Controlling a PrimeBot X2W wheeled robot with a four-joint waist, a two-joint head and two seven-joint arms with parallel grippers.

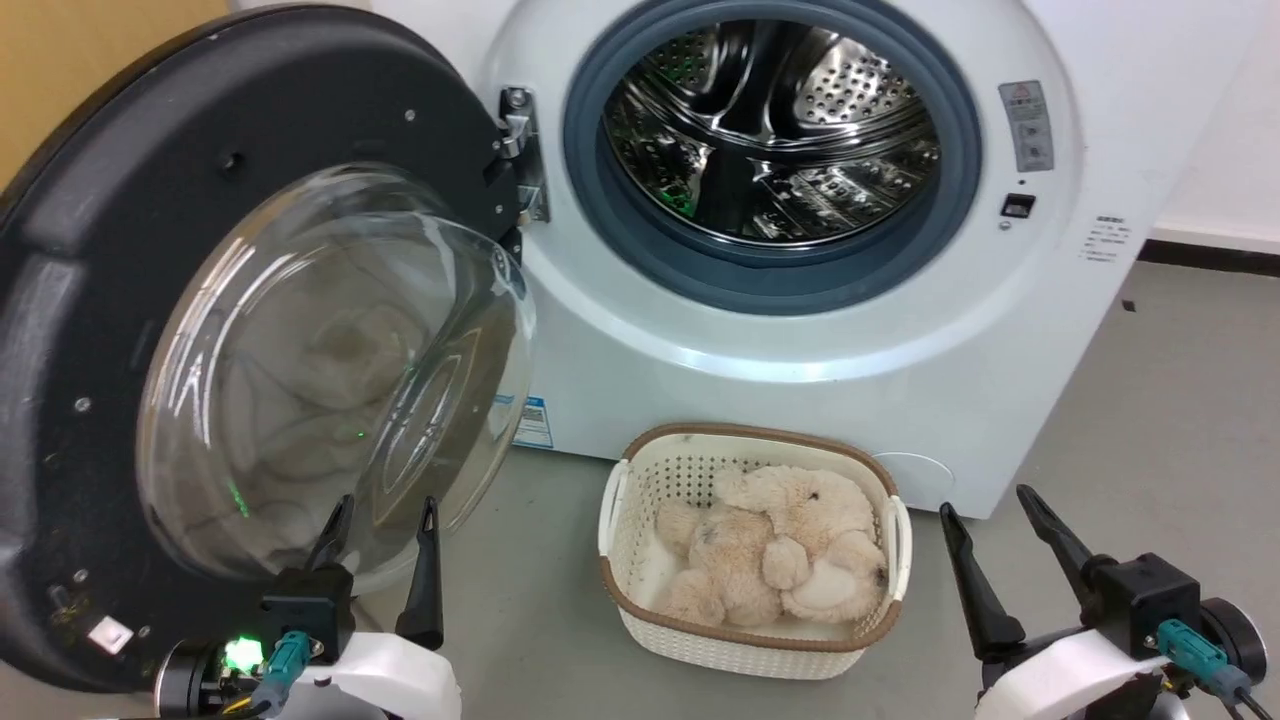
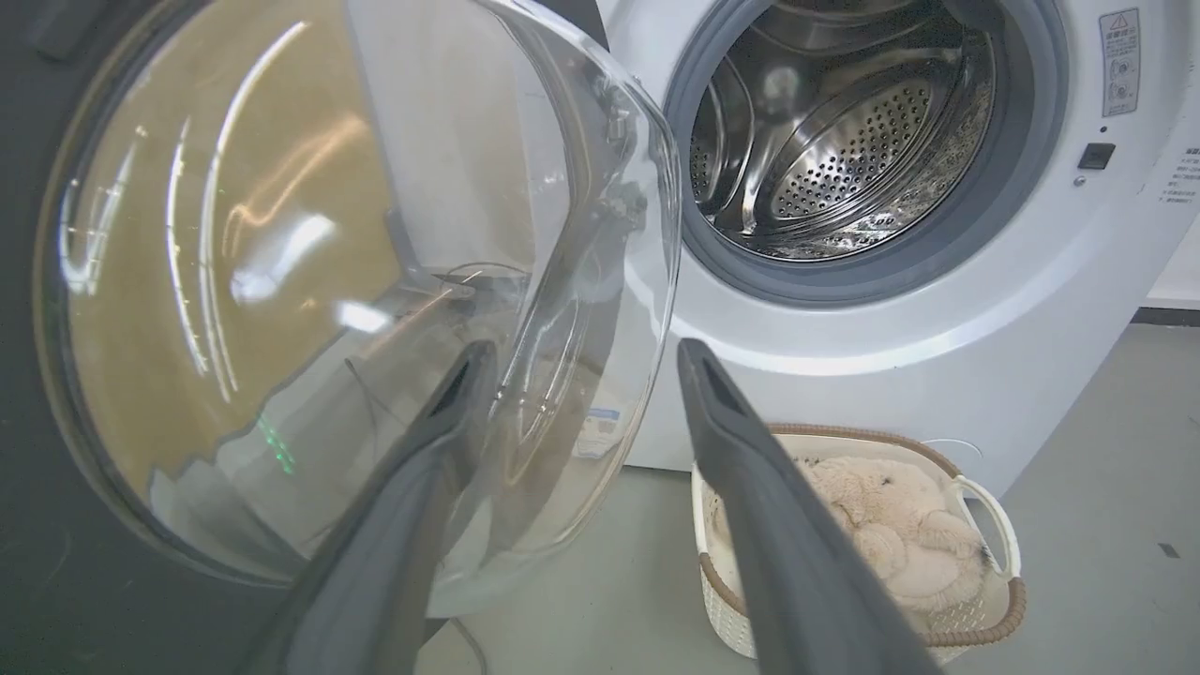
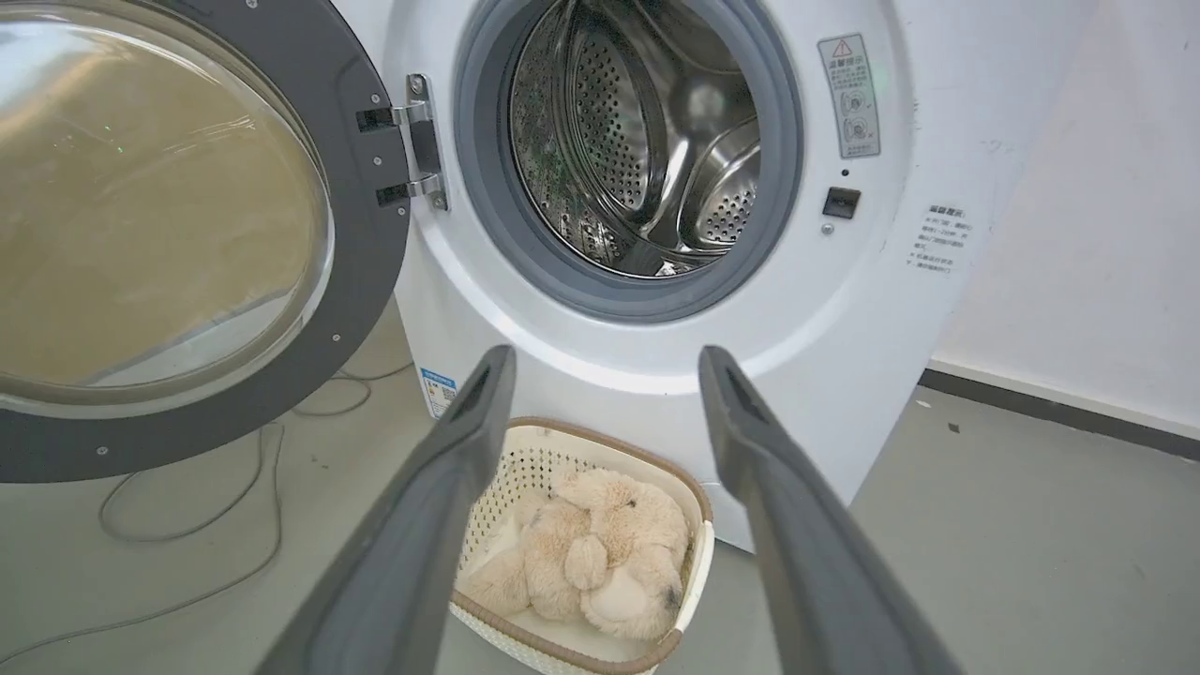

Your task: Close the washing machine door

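Observation:
The washing machine [image 1: 800, 340] is a white front-loader with a blue-grey gasket and a bare steel drum [image 1: 770, 130]. Its door [image 1: 130, 250] stands swung wide open to the left, a black-rimmed disc with a bulging glass bowl [image 1: 330, 370], hung on a metal hinge [image 1: 520, 150]. My left gripper [image 1: 385, 515] is open just in front of the bowl's lower edge, its fingers [image 2: 450, 412] close to the glass [image 2: 328, 281]. My right gripper [image 1: 990, 505] is open at the lower right, well away from the door [image 3: 141, 234], pointing at the machine [image 3: 656, 356].
A white woven basket [image 1: 640, 620] holding a beige plush toy [image 1: 780, 550] stands on the grey floor right in front of the machine. A thin cable [image 3: 187, 525] lies on the floor under the door. A white wall with a dark skirting [image 3: 1059, 412] runs on the right.

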